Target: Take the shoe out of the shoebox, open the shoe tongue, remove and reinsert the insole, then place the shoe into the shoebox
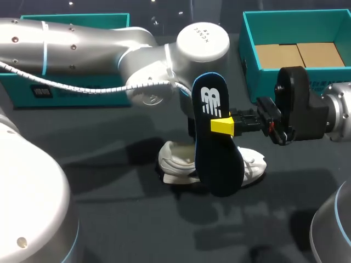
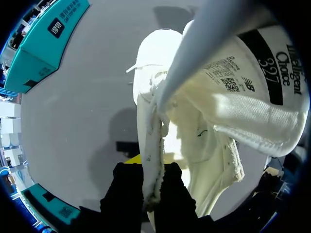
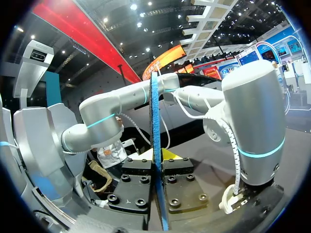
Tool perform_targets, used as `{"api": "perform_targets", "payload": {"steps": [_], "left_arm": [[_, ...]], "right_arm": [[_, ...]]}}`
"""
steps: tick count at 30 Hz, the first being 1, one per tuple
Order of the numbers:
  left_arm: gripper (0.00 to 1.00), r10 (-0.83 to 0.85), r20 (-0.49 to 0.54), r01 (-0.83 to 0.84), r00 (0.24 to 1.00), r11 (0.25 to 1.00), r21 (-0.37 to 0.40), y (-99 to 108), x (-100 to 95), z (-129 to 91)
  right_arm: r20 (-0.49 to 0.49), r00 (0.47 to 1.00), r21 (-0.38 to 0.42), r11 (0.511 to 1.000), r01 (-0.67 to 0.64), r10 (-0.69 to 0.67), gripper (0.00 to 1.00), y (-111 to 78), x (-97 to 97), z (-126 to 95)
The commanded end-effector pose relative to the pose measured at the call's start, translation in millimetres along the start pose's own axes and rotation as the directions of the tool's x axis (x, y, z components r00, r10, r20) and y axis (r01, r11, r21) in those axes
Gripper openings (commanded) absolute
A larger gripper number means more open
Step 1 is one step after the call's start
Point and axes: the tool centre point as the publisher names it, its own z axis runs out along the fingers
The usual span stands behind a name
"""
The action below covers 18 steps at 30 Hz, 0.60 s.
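Two arms centred, right jaws holding insole (image 1: 219, 164), left jaws holding shoe (image 1: 175, 159)

Left arm (image 1: 82, 38) silver, light-blue ring, white braided cable (image 1: 82, 88); right pincer (image 1: 224, 126) black, yellow tip.

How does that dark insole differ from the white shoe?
The dark flat insole stands on end in the air, pinched by the right gripper; the white fabric shoe rests on the grey table, its edge pinched by the left gripper. Insole thin, shoe bulky. Both are gripped.
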Motion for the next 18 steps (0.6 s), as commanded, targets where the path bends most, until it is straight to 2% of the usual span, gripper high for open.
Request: {"api": "perform_targets", "payload": {"steps": [1,6,13,16,17,18], "left_arm": [[0.00,0.011,-0.024,-0.012,1.000,1.000,-0.010,-2,-1.6,2],[0.00,0.056,-0.075,-0.057,0.996,0.998,-0.005,0,-0.7,-8],[0.00,0.134,-0.081,-0.133,0.988,0.991,0.021,-1,0.8,-32],[0.00,0.309,-0.078,-0.309,0.948,0.951,0.021,0,4.5,-41],[0.00,0.379,-0.020,-0.379,0.925,0.925,-0.001,3,9.3,-44],[0.00,0.379,-0.020,-0.379,0.925,0.925,-0.001,3,9.3,-44]], "right_arm": [[0.003,1.000,-0.001,1.000,0.000,0.000,0.00,-1.3,0.8,1],[0.003,1.000,-0.001,1.000,0.000,0.000,0.00,-1.3,0.8,1],[0.003,1.000,-0.001,1.000,0.000,0.000,0.00,-1.3,0.8,1],[0.003,1.000,-0.001,1.000,0.000,0.000,0.00,-1.3,0.8,1],[0.003,1.000,-0.001,1.000,0.000,0.000,0.00,-1.3,0.8,1],[0.003,1.000,-0.001,1.000,0.000,0.000,0.00,-1.3,0.8,1]]}}
